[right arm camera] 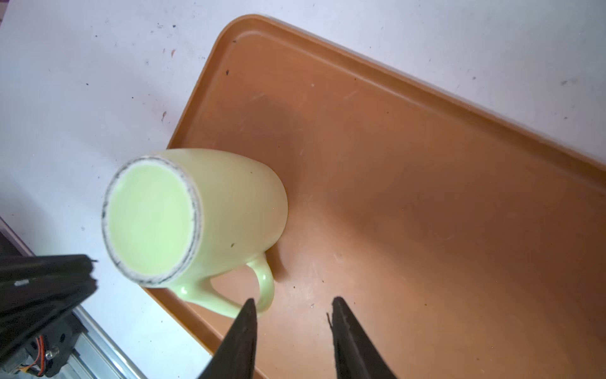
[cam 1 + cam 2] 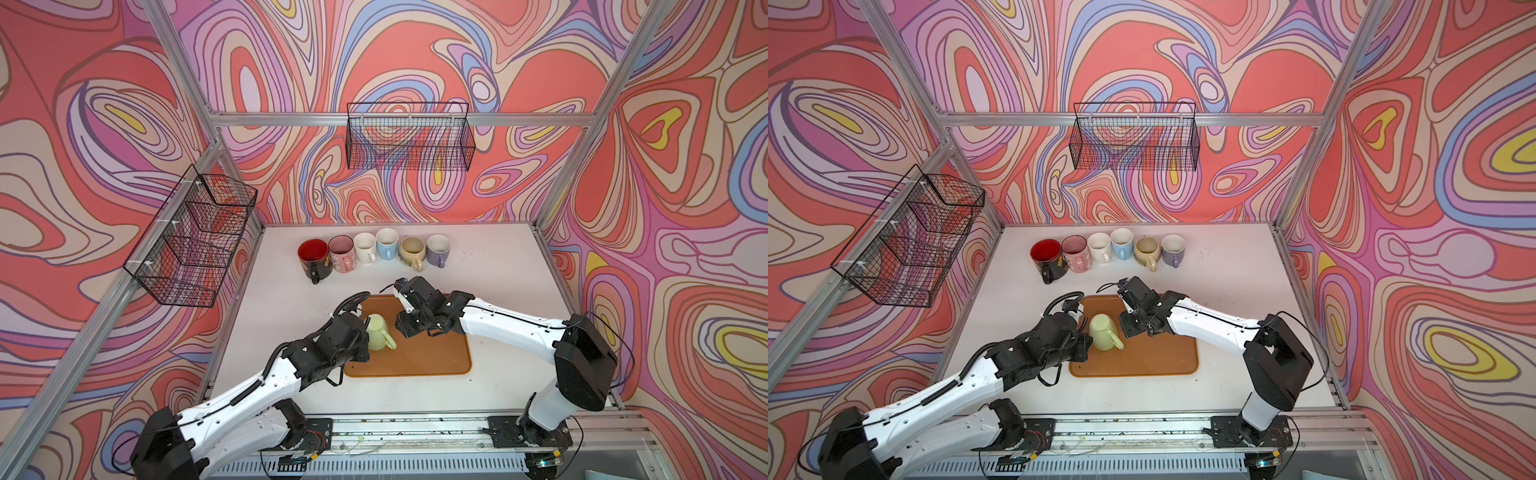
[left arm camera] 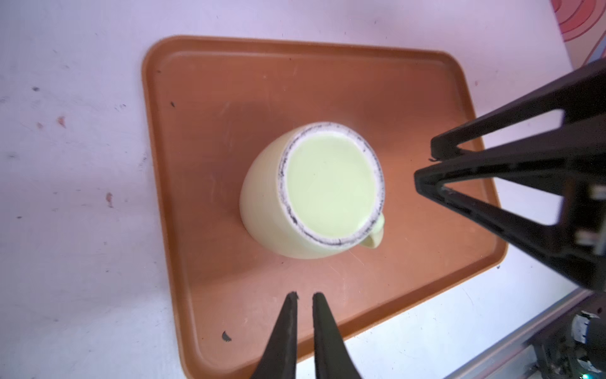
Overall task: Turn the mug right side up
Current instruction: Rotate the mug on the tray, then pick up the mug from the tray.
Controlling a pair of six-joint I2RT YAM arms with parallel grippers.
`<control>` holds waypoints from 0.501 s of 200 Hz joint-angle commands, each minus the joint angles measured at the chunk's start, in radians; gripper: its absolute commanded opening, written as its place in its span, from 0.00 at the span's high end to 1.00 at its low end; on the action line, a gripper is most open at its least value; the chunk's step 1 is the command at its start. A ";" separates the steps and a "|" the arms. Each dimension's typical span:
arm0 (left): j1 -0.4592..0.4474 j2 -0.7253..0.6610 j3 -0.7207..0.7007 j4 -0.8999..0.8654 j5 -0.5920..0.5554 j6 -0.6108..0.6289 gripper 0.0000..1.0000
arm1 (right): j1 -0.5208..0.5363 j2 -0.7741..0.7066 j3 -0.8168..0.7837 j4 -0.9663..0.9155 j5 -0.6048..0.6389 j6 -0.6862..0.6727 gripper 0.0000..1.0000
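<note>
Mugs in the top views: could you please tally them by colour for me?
black mug: 1
pink mug: 1
white mug: 1
blue mug: 1
beige mug: 1
lavender mug: 1
pale green mug: 1
Total: 7

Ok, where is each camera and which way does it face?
Top views: high above the robot, looking down at the table; left arm, right arm show.
Left wrist: over the left gripper, looking down on the mug; the right gripper shows.
Right wrist: over the right gripper, facing the mug's side; the left gripper shows.
Shared: overturned mug on the tray.
</note>
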 commanded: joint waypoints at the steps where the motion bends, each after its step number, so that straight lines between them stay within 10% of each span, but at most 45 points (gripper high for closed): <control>1: 0.006 -0.100 0.031 -0.134 -0.084 0.004 0.74 | 0.039 0.028 0.056 -0.067 0.050 -0.024 0.58; 100: 0.006 -0.244 0.042 -0.242 -0.116 0.006 0.47 | 0.106 0.225 0.173 -0.128 0.099 -0.056 0.53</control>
